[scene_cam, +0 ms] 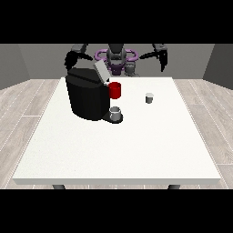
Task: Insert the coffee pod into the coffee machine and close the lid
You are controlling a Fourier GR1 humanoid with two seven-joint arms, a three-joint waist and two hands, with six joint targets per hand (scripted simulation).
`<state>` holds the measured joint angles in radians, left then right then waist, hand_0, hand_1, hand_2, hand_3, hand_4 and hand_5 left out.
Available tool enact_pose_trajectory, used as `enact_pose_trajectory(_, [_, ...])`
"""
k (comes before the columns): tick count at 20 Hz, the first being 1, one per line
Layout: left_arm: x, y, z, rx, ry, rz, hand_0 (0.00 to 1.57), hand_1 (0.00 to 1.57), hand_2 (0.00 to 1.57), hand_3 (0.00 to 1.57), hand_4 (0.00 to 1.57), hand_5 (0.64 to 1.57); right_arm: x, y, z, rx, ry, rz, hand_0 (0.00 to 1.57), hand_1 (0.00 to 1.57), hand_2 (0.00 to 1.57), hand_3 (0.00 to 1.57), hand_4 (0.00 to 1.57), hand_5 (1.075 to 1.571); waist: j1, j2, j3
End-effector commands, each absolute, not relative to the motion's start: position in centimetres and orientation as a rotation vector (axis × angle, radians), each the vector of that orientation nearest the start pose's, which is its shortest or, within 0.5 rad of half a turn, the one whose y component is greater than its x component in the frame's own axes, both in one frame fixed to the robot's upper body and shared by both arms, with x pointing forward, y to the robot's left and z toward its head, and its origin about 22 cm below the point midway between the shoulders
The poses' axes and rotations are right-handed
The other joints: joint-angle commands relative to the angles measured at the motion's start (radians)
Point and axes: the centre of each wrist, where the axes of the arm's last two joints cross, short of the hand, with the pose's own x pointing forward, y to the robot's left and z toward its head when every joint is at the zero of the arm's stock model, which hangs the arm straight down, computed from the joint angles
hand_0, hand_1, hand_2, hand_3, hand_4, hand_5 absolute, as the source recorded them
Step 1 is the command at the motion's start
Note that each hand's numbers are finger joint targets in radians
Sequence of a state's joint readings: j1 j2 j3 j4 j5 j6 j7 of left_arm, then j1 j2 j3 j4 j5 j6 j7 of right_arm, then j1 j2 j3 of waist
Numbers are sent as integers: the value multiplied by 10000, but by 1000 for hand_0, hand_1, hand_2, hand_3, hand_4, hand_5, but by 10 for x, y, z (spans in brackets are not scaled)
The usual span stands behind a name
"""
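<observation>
Small grey coffee pod (pixel 149 98) sits ungrasped at centre right, black coffee machine (pixel 87 96) lid raised; both hands' finger positions indiscernible. Next: reaching for the pod.

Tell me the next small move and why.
Probably bring the hand at the view's right down toward the pod: the pod stands alone on the table, that hand hangs raised near it, and the coffee machine has its lid up.

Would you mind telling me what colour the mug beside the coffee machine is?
The mug is grey, seen in the front view, beside the black coffee machine.
</observation>
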<state>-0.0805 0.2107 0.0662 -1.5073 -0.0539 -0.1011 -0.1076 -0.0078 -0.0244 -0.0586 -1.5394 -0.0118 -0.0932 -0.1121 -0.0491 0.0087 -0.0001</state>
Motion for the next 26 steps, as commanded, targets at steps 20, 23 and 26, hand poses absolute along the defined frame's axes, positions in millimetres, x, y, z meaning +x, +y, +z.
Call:
enact_pose_trajectory(20, [344,339,14,3464,-14102,-3922,0,0,0,0,0,1571,280,-207,32,-807,-16925,-451,0,0,0,0,372,1571,-834,1609,-2])
enact_pose_trajectory(23, [346,323,4,3249,-13566,-4551,0,0,0,0,0,1571,279,-217,15,-784,-16516,-602,0,0,0,0,389,1571,-730,1371,1])
enact_pose_trajectory(26, [347,323,1,3297,-13489,-5106,0,0,375,0,0,1571,290,-218,24,-1398,-16226,-617,0,0,0,0,423,1571,-478,1278,-1])
